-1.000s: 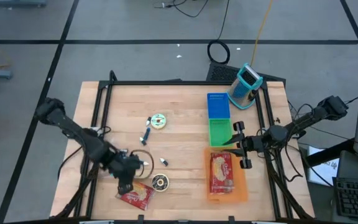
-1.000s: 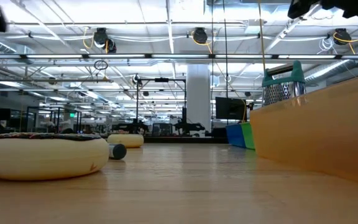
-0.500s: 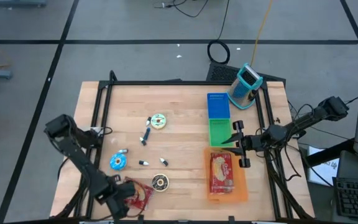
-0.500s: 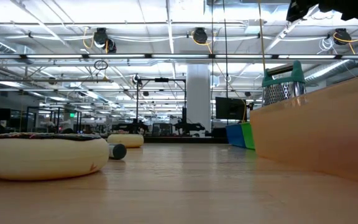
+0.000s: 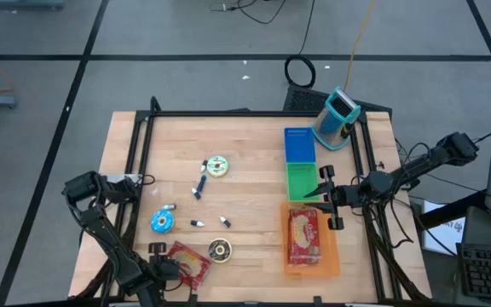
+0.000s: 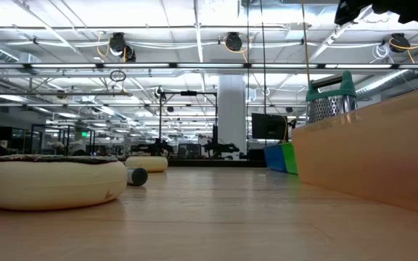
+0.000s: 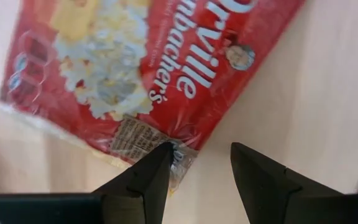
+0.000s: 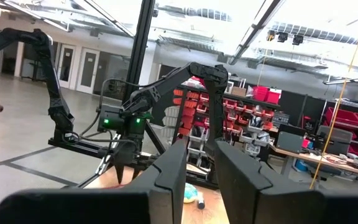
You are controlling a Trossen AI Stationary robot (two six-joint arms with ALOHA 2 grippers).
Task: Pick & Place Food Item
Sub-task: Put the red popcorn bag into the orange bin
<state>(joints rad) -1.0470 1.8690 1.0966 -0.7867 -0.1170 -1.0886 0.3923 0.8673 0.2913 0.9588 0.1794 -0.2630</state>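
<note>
Left pincer (image 7: 199, 163) pulled back to near bench (image 5: 245, 153) edge since a second ago; fingers apart, empty, aimed at popcorn packet (image 7: 148, 68) corner. Packet unlifted, front-left. Right pincer (image 5: 328, 198) narrow, empty, over green bin (image 5: 300, 181).

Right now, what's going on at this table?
The left gripper is down at the near-left corner of the table, its fingers open at the edge of a red popcorn packet lying flat on the wood, not gripping it. A second popcorn packet already lies in the orange tray on the right. The right gripper waits over that side, above the green bin, holding nothing. Small toy donuts lie scattered mid-table.
</note>
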